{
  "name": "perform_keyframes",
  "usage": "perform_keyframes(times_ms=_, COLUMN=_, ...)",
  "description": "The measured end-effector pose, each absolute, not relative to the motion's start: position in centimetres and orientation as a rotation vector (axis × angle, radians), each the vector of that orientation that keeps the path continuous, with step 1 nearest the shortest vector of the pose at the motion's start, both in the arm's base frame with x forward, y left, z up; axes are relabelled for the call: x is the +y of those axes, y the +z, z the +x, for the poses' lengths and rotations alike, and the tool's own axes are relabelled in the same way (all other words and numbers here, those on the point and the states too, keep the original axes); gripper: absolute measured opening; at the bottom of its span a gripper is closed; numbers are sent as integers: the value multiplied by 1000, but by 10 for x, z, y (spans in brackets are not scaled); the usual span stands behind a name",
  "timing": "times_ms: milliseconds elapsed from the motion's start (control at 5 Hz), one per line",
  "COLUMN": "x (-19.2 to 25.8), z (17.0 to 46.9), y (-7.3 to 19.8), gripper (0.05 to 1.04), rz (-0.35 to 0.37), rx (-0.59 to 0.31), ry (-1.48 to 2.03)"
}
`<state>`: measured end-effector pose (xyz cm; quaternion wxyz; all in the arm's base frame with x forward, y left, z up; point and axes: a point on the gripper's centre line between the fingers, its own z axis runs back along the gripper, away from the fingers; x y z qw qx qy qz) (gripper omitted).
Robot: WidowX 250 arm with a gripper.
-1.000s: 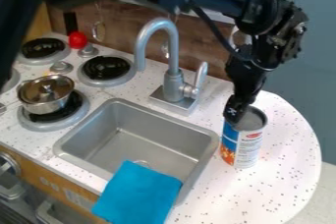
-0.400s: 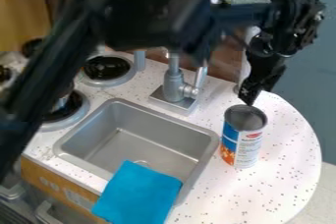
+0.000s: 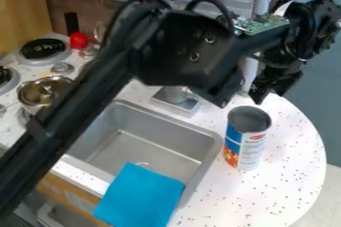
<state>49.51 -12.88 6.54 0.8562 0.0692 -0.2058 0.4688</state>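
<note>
- Bench (image 3: pixel 286 181): white, dark speckles, rounded right end.
- Can (image 3: pixel 249 144) upright near that end, open top up, right of sink (image 3: pixel 143 144).
- Claw (image 3: pixel 267 94) near the can, apart from it, toward bench's back edge; can't tell if it's apart or together.
- Blue cloth (image 3: pixel 141 196) over sink's front rim, at bench's front edge.
- Metal pot (image 3: pixel 41 94) and burners (image 3: pixel 44 48) toward left end.
- Brown panel (image 3: pixel 83 3) behind; blue-grey wall (image 3: pixel 318 129) right.

Cloth (image 3: pixel 141 197) matt, sink (image 3: pixel 143 144) satin metal.
</note>
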Motion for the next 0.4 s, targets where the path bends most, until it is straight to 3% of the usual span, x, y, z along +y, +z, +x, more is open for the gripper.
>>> perform_keyframes(times_ms=200, x=-118, z=487, y=27, gripper=1001, rz=207, rx=-396, ry=823)
perform_keyframes(times_ms=400, x=-110, z=485, y=25, gripper=1001, rz=189, rx=-375, ry=758)
